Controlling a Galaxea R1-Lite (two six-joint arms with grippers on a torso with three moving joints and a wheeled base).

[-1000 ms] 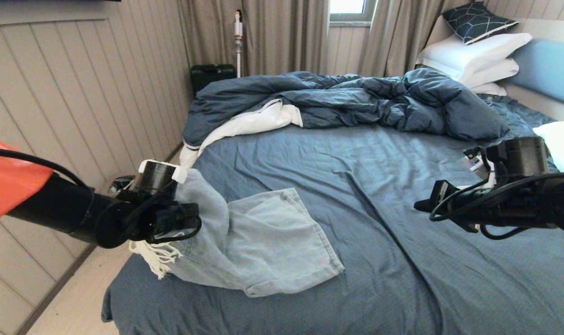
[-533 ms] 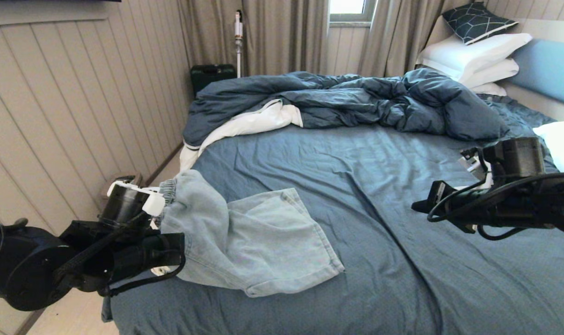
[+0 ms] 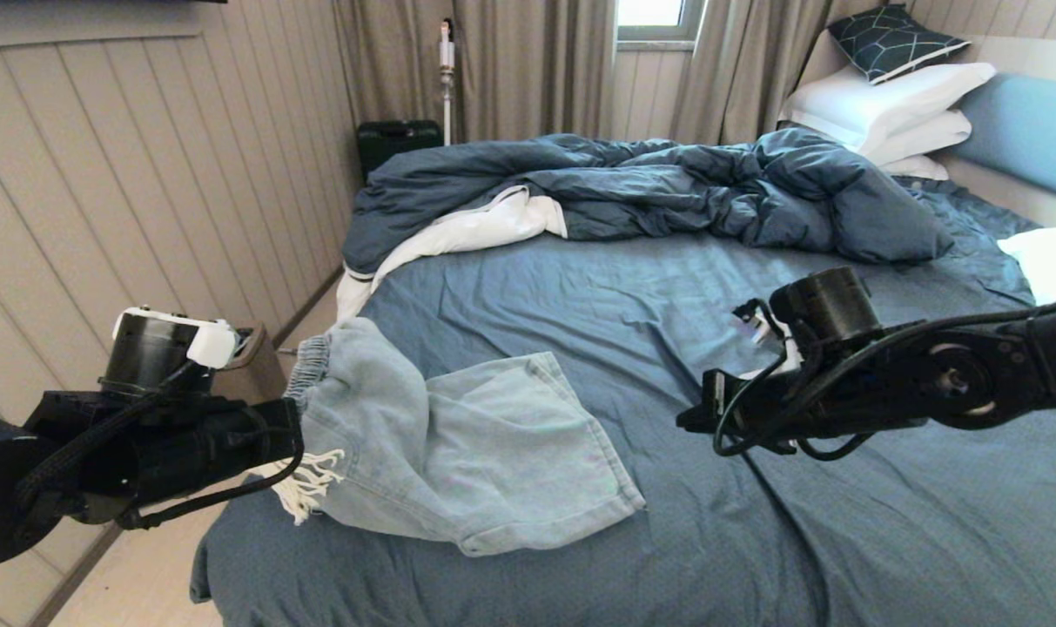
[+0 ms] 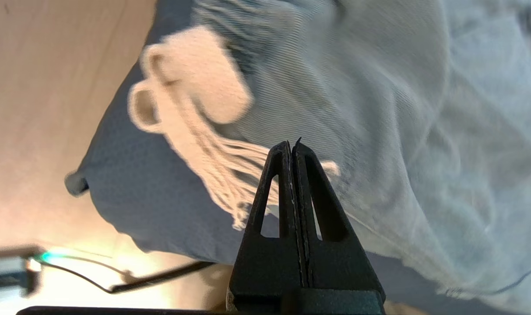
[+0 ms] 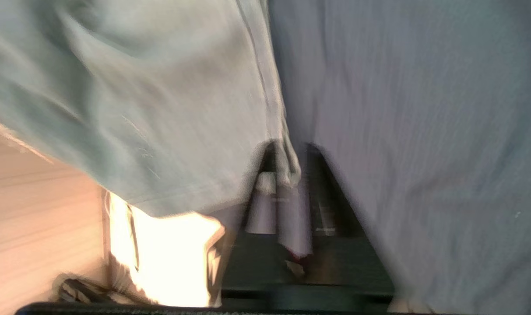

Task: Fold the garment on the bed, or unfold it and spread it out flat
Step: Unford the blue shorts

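The pale light-blue denim shorts (image 3: 458, 453) lie crumpled at the near left corner of the slate-blue sheeted bed (image 3: 841, 522), waistband at the left edge. The left gripper (image 4: 293, 148), jaws together and empty, hangs beside it. The right gripper (image 3: 697, 416), jaws slightly apart, hovers over bare sheet to the right.

The bed (image 3: 754, 522) carries pale denim shorts (image 3: 458, 453), a rumpled duvet (image 3: 667, 187) and white pillows (image 3: 884, 109).
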